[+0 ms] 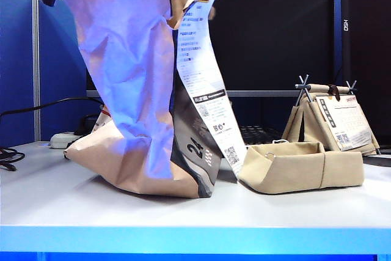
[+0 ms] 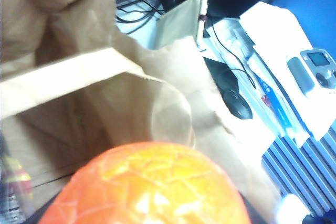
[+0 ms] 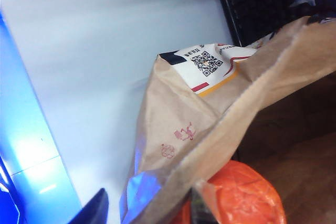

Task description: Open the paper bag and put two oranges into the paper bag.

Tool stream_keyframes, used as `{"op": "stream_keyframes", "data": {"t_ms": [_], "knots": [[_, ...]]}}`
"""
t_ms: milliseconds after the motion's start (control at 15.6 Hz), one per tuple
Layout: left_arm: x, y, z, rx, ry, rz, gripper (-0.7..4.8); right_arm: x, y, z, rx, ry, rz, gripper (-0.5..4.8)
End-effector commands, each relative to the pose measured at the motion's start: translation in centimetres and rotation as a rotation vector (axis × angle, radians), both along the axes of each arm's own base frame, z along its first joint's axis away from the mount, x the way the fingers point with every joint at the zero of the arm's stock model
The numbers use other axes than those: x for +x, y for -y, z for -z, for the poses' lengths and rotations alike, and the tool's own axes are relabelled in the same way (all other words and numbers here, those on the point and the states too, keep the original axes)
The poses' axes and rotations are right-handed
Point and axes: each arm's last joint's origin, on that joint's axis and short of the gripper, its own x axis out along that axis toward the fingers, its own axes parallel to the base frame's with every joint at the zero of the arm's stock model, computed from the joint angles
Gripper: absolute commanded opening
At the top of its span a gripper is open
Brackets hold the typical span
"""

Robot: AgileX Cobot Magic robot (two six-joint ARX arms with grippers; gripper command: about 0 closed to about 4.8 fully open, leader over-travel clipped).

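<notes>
The paper bag [image 1: 131, 90] stands tall on the table, its top pulled up out of the exterior view and its long white receipt [image 1: 204, 84] hanging down the side. My left gripper [image 2: 149, 205] is shut on an orange [image 2: 147, 182], which fills the near part of the left wrist view over the bag's open mouth [image 2: 105, 108]. My right gripper [image 3: 149, 208] is shut on the bag's rim [image 3: 210, 129], with the paper running between its dark fingers [image 3: 94, 208]. An orange [image 3: 247, 198] shows just past that rim, inside the mouth. Part of a dark gripper shows at the top left of the exterior view.
A low beige folded bag [image 1: 299, 166] lies right of the paper bag. Behind it stands a small beige bag with stick handles [image 1: 333, 117]. A keyboard [image 3: 262, 3], cables [image 1: 9, 154] and a power strip [image 1: 64, 140] sit at the table's back.
</notes>
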Motion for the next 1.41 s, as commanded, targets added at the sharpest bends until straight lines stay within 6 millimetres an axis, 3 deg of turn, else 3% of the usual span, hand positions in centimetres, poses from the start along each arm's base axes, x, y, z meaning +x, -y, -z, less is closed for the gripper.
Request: {"op": "stream_keyframes", "data": {"t_ms": [64, 835, 899, 964, 1092, 1156, 1413], "knots": [[-0.2, 0.8, -0.1, -0.047, 0.001, 0.079, -0.06, 0.0, -0.1, -0.5, 0.043, 0.008, 0.001, 2.01], [-1.6, 2.0, 0.9, -0.023, -0.105, 0.202, -0.02, 0.1, -0.1, -0.5, 0.036, 0.011, -0.007, 2.01], [-1.6, 2.0, 1.0, -0.023, -0.106, 0.202, 0.35, 0.1, -0.1, -0.5, 0.036, 0.011, -0.007, 2.01], [-1.4, 2.1, 1.1, -0.022, -0.112, 0.201, 1.49, 0.1, -0.1, -0.5, 0.036, 0.01, -0.007, 2.01], [-1.2, 2.1, 1.3, -0.012, -0.121, 0.185, 4.35, 0.1, -0.1, -0.5, 0.036, 0.01, -0.007, 2.01], [-1.2, 2.1, 1.3, -0.013, -0.122, 0.187, 4.72, 0.1, -0.1, -0.5, 0.036, 0.01, -0.007, 2.01], [-1.0, 2.1, 1.4, 0.002, -0.119, 0.174, 4.72, 0.1, -0.1, -0.5, 0.036, 0.01, -0.007, 2.01]]}}
